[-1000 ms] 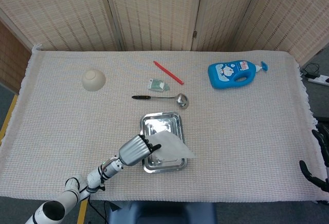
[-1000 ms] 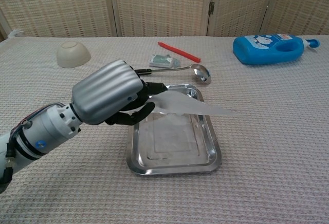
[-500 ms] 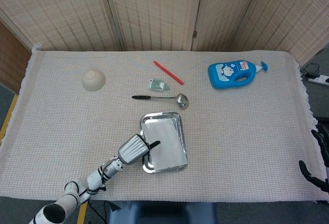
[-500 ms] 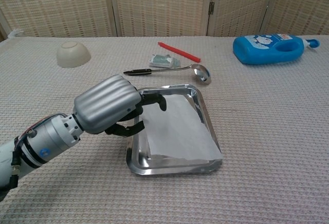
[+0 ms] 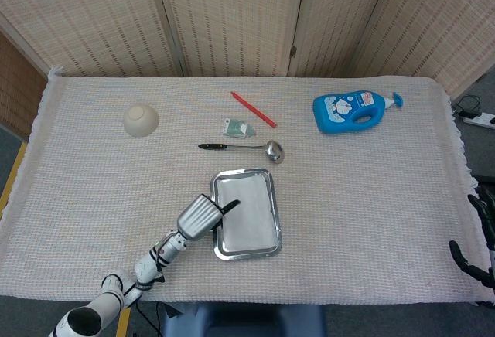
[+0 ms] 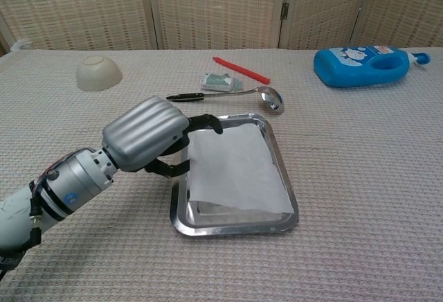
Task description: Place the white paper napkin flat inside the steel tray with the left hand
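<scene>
Lying flat in the shiny steel tray (image 6: 287,185), the napkin (image 6: 232,170) still has its left edge between the left hand's (image 6: 149,138) loosely spread fingers (image 6: 206,121).

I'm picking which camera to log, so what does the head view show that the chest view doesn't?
Only the head view shows the right hand, at the table's right edge, and the whole cloth-covered table. Both views show the left hand's fingers reaching over the steel tray's left rim. Both show the left hand, the white paper napkin lying in the tray, the ladle, the bowl and the blue bottle.
</scene>
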